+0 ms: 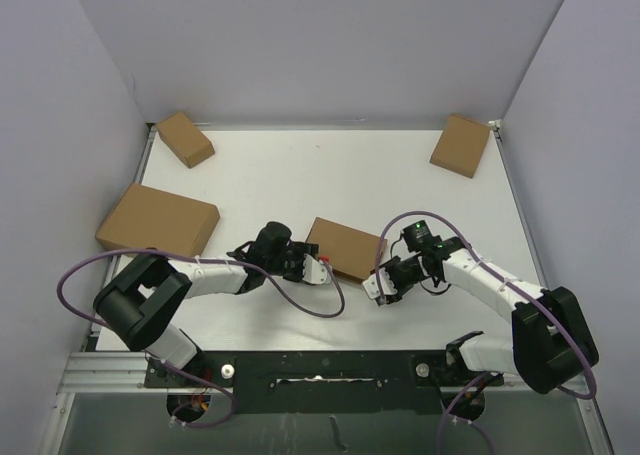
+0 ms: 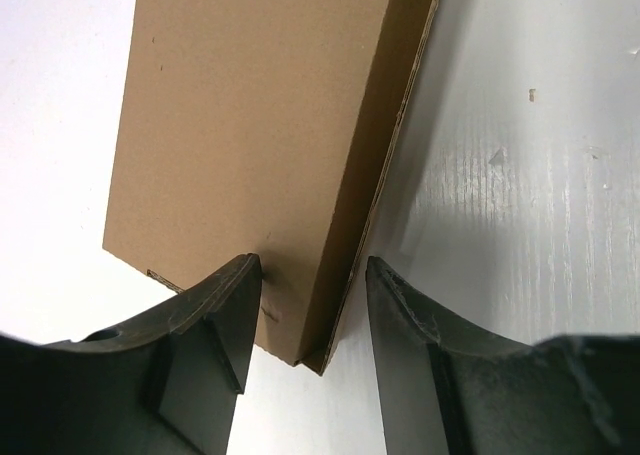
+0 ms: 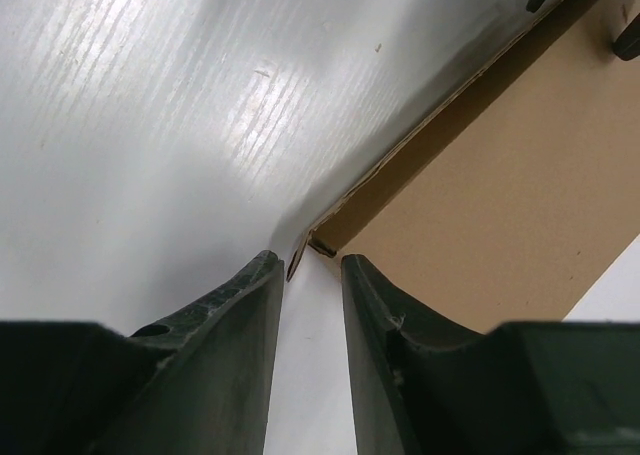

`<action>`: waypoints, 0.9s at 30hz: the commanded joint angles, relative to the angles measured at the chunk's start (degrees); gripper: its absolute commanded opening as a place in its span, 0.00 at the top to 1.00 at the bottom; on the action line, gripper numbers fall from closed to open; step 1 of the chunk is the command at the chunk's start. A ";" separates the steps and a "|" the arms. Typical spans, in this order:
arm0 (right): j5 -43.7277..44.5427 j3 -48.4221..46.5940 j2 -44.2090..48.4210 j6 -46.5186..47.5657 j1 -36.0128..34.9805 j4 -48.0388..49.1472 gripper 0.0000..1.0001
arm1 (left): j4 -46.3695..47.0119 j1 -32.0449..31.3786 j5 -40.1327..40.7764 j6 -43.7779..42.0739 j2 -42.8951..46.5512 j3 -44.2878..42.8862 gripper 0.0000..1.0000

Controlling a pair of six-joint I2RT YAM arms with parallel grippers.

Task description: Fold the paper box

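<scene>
The paper box lies shut and flat in the middle of the white table, brown and shallow. My left gripper is at its near left corner. In the left wrist view the box runs up from that corner, which sits between the jaws of the left gripper. One finger overlaps the top face and the other stands a sliver off the side wall. My right gripper is at the near right corner. In its wrist view the box starts just past the right gripper, whose narrow gap shows the end of a cardboard flap by the left finger.
Three more closed cardboard boxes lie around: a small one at the back left, a large one at the left edge, another at the back right. Grey walls close in the table on three sides. Purple cables loop from both arms.
</scene>
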State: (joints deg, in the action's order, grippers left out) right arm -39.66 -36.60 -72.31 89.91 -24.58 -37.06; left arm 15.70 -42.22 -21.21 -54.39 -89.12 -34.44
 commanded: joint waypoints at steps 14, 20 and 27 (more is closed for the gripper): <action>-2.16 -0.08 -0.47 0.72 -1.29 0.61 0.71 | 1.13 0.29 -1.28 0.51 -1.72 -1.33 0.59; -0.66 -0.29 -1.80 1.51 -1.28 -0.24 0.75 | 0.92 0.25 -1.42 0.54 -1.67 -1.42 0.59; 0.89 -0.38 -3.21 1.32 -1.44 0.24 0.76 | 0.67 0.21 -1.77 0.55 -1.49 -1.42 0.59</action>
State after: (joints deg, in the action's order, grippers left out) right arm -39.05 -36.51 -75.02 90.70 -25.61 -36.99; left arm 15.84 -42.22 -21.26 -54.37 -89.17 -34.44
